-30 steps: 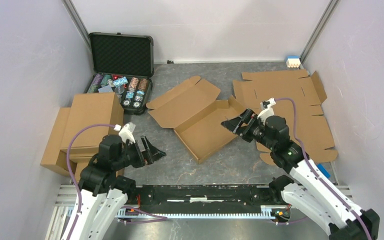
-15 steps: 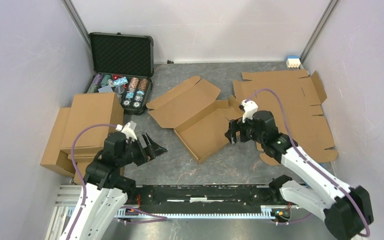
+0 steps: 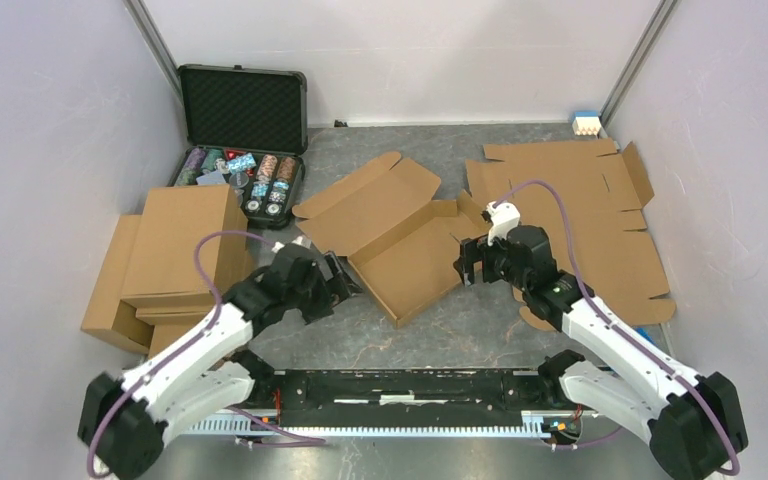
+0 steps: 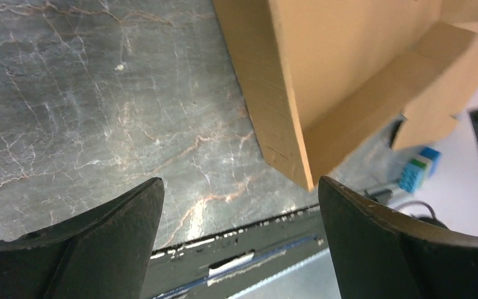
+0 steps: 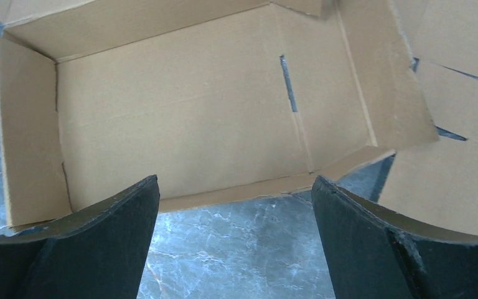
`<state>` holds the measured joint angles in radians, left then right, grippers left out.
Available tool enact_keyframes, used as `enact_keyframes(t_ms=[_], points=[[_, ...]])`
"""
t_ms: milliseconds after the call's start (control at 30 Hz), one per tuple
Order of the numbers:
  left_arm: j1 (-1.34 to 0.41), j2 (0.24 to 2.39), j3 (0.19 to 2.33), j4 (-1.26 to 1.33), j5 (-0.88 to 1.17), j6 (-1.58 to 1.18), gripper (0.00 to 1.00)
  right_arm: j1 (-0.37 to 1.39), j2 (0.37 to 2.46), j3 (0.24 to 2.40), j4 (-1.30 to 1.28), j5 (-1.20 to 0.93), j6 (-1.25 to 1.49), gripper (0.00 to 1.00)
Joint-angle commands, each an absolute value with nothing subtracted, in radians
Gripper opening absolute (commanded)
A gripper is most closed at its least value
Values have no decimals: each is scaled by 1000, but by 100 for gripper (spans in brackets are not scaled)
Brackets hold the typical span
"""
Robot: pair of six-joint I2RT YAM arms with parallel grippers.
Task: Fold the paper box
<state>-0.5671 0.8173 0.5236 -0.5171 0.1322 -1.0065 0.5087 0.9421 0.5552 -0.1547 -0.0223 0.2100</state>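
The paper box (image 3: 400,245) is brown cardboard, partly folded into a shallow tray with its lid flap (image 3: 365,200) lying open toward the back left. It sits mid-table. My left gripper (image 3: 345,280) is open and empty at the box's left near corner; the left wrist view shows that corner (image 4: 299,124) just beyond my fingertips. My right gripper (image 3: 465,262) is open and empty at the box's right end. The right wrist view looks into the tray (image 5: 180,106), with its near wall just beyond my fingertips (image 5: 134,205).
A black case of poker chips (image 3: 242,150) stands open at the back left. Folded cardboard boxes (image 3: 165,255) are stacked on the left. Flat cardboard blanks (image 3: 590,210) lie on the right. A small blue-and-white block (image 3: 586,124) sits at the back right.
My left arm has swung right, from beside the stacked boxes to the paper box's left near corner. My right gripper turned downward and settled at the box's right end.
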Motion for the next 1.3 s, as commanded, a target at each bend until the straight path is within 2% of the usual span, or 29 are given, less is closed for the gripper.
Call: enact_keyframes(t_ms=[0, 133, 233, 300, 600, 667, 733, 767, 800, 900, 1067, 1267], points=[[-653, 1002, 667, -499, -124, -1175, 100, 508, 883, 537, -124, 64, 188, 97], [-687, 1197, 816, -604, -179, -1173, 100, 509, 825, 524, -152, 121, 184, 98], [-707, 1319, 870, -560, -127, -1142, 99, 509, 774, 496, -146, 143, 190, 98], [-737, 1373, 877, -516, -134, -1162, 94, 509, 740, 478, -140, 145, 192, 98], [-803, 1514, 907, -486, -207, -1249, 58, 509, 650, 459, -175, 160, 201, 98], [-808, 1534, 904, -486, -207, -1257, 45, 509, 638, 455, -182, 160, 204, 98], [-810, 1542, 908, -501, -215, -1243, 20, 509, 626, 448, -186, 161, 205, 98], [-809, 1541, 911, -524, -233, -1245, 12, 508, 621, 444, -187, 159, 206, 98], [-808, 1533, 918, -558, -265, -1247, 9, 509, 618, 442, -188, 157, 206, 98], [-798, 1488, 936, -617, -334, -1187, 2, 509, 616, 439, -202, 145, 205, 98], [-776, 1464, 1027, -774, -368, -958, 2, 509, 614, 456, -232, 120, 207, 98], [-772, 1435, 1039, -859, -339, -719, 2, 509, 600, 455, -238, 114, 218, 98]])
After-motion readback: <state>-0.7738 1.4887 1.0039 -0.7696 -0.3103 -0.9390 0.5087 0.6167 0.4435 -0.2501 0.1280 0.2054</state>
